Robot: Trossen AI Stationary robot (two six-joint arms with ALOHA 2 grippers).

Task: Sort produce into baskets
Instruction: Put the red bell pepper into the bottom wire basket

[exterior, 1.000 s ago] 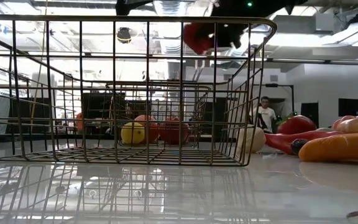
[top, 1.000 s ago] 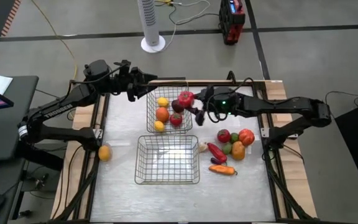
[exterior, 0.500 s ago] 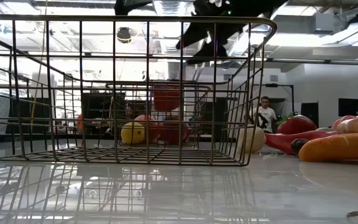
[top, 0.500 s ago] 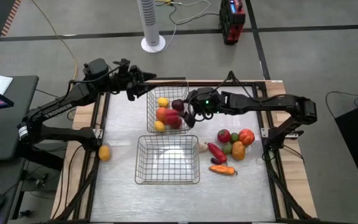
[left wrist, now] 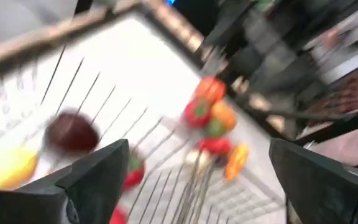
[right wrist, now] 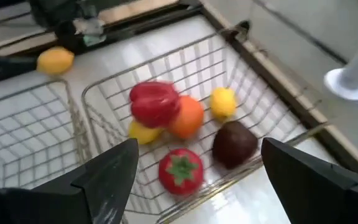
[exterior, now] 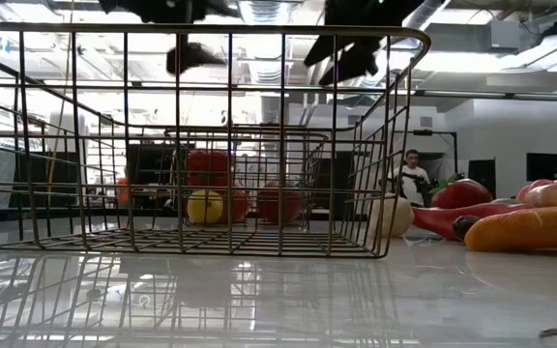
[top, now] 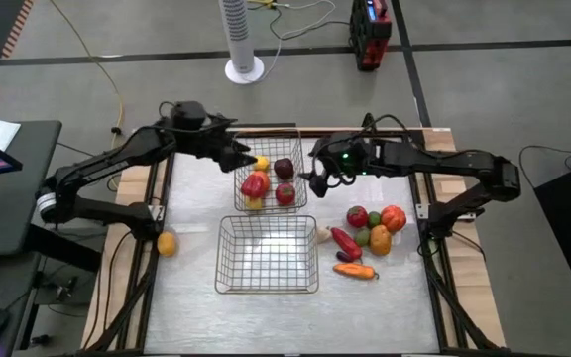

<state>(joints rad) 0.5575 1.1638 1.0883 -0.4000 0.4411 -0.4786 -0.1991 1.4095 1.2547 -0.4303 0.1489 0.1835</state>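
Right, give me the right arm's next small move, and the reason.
Probably swing the right gripper, open and empty beside the far basket, toward the loose produce pile. The near basket is empty.

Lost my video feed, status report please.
Right gripper open, empty, beside far basket. Left gripper open at its far rim. Red pepper in there. Near basket empty.
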